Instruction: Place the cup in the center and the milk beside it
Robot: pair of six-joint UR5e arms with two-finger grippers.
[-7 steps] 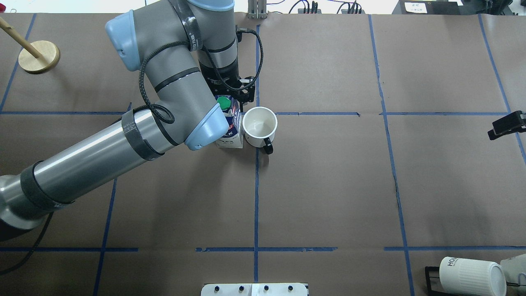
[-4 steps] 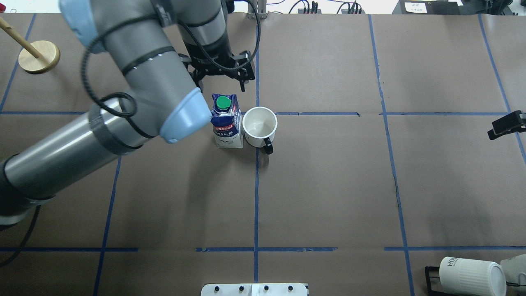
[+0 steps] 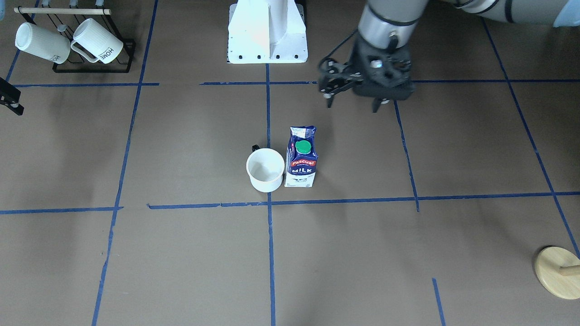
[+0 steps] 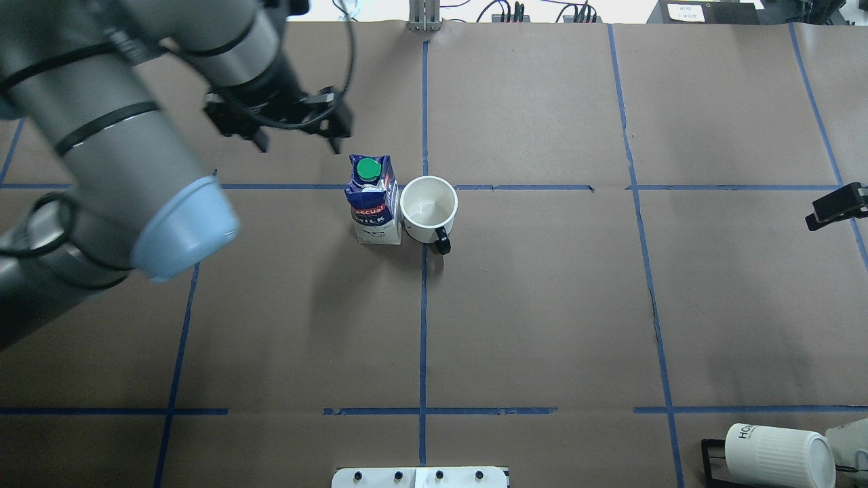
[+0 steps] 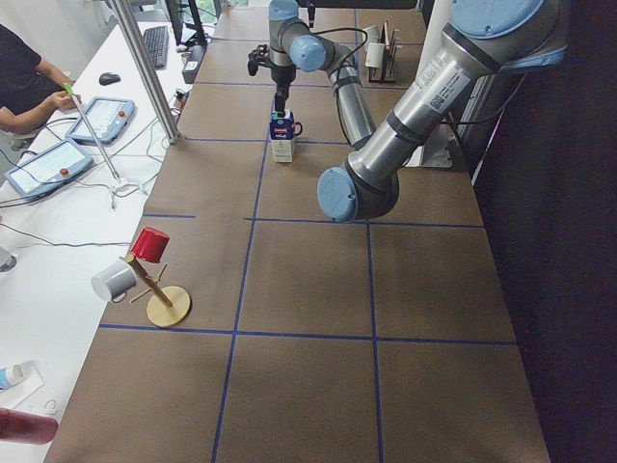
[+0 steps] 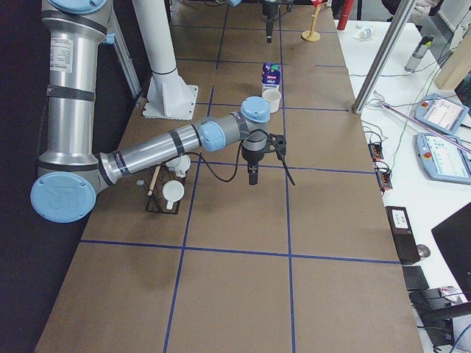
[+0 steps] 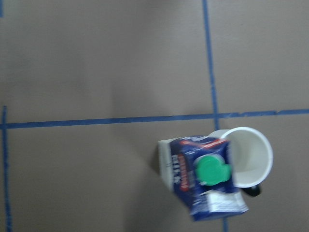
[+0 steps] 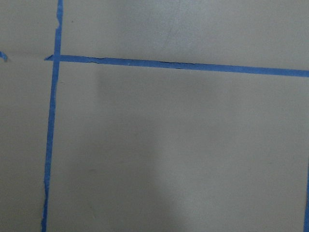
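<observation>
The white cup (image 4: 428, 209) with a small black handle stands upright just next to the crossing of blue tape lines (image 4: 424, 187); its smiley face is not visible. The dark blue milk carton (image 4: 371, 200) with a green cap stands upright, touching the cup's side. Both show in the front view, cup (image 3: 265, 170) and milk (image 3: 301, 158), and in the left wrist view, milk (image 7: 207, 179) and cup (image 7: 251, 154). My left gripper (image 4: 298, 146) is open and empty, raised and off to the carton's far left; it also shows in the front view (image 3: 352, 106). My right gripper (image 4: 834, 207) hangs open and empty at the table's right edge.
A black rack with ribbed white "HOME" mugs (image 3: 68, 40) stands at the near right corner (image 4: 780, 454). A wooden mug stand (image 3: 557, 271) is at the far left, with a red and a grey cup on it (image 5: 145, 270). The white robot base (image 3: 267, 31) is at the near edge.
My left gripper has lifted off the milk carton and swung up and to the left, jaws open. The carton and the cup have stayed in place. The right arm has not moved.
</observation>
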